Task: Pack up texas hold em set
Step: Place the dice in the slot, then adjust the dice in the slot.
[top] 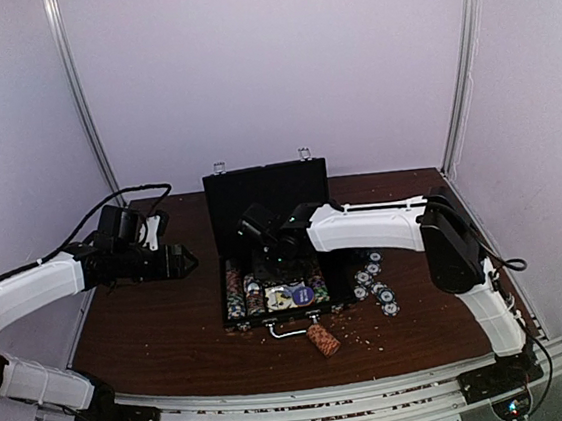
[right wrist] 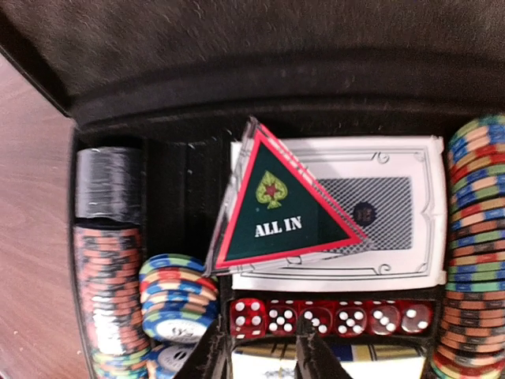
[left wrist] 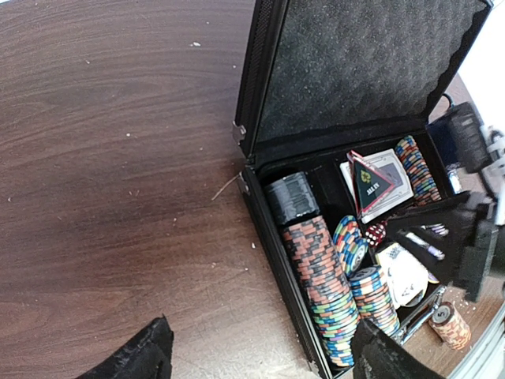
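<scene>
- The black briefcase (top: 267,187) is lying open in the middle of the table (top: 153,334). Its lid is standing upright toward the far edge, and its silver handle (top: 289,331) is pointing at the near edge.
- Striped chips are filling the sides of the case. The left chip row (right wrist: 106,292) is running along the left wall, with black chips (right wrist: 106,183) sitting at its far end. The right chip row (right wrist: 473,260) is running along the right wall.
- A short chip stack (right wrist: 177,296) in blue and green is leaning just beside the left chip row.
- A card deck (right wrist: 394,237) is resting in the middle compartment, and the triangular ALL IN marker (right wrist: 276,213) is tilting across its left part.
- The red dice (right wrist: 331,317) are sitting in a line just on the near side of the deck.
- Loose chips (top: 374,281) are lying on the table between the case and the right edge.
- A tipped chip stack (top: 323,340) is lying on its side just beside the handle, toward the near edge.
- The right claw (top: 279,263) is hanging over the inside of the case. Its fingers (right wrist: 213,355) are standing apart with nothing clamped between them, and their tips are pointing down just at the near side of the dice.
- The left claw (top: 184,262) is hovering over the table left of the case, toward the left edge. Its fingers (left wrist: 142,355) are spread wide apart and are gripping nothing.
</scene>
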`<move>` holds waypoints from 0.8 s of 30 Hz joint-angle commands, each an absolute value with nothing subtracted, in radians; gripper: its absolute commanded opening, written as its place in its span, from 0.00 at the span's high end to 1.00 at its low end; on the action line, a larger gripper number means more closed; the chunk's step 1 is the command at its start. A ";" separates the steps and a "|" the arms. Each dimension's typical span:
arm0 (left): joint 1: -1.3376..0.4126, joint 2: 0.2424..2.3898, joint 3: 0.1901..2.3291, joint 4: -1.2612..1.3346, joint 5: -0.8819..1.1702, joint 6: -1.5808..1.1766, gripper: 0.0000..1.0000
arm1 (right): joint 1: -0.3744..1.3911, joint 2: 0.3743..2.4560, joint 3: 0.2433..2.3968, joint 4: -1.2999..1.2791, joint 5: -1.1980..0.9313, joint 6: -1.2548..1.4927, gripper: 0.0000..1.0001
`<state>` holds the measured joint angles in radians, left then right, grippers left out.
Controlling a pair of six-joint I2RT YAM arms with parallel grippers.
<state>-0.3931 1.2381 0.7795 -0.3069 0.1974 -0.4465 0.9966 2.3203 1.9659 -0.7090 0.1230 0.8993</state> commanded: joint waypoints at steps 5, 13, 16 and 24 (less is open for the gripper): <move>-0.383 1.224 0.770 -0.262 0.207 -0.441 0.19 | 0.989 2.235 1.899 -0.635 0.081 0.908 0.69; -0.383 1.223 0.770 -0.264 0.207 -0.442 0.19 | 0.989 2.285 1.902 -0.615 0.043 0.918 0.72; -0.383 1.224 0.771 -0.263 0.206 -0.442 0.19 | 0.986 2.297 1.901 -0.614 0.040 0.917 0.73; -0.383 1.226 0.773 -0.265 0.203 -0.440 0.19 | 0.972 2.316 1.897 -0.612 0.035 0.917 0.75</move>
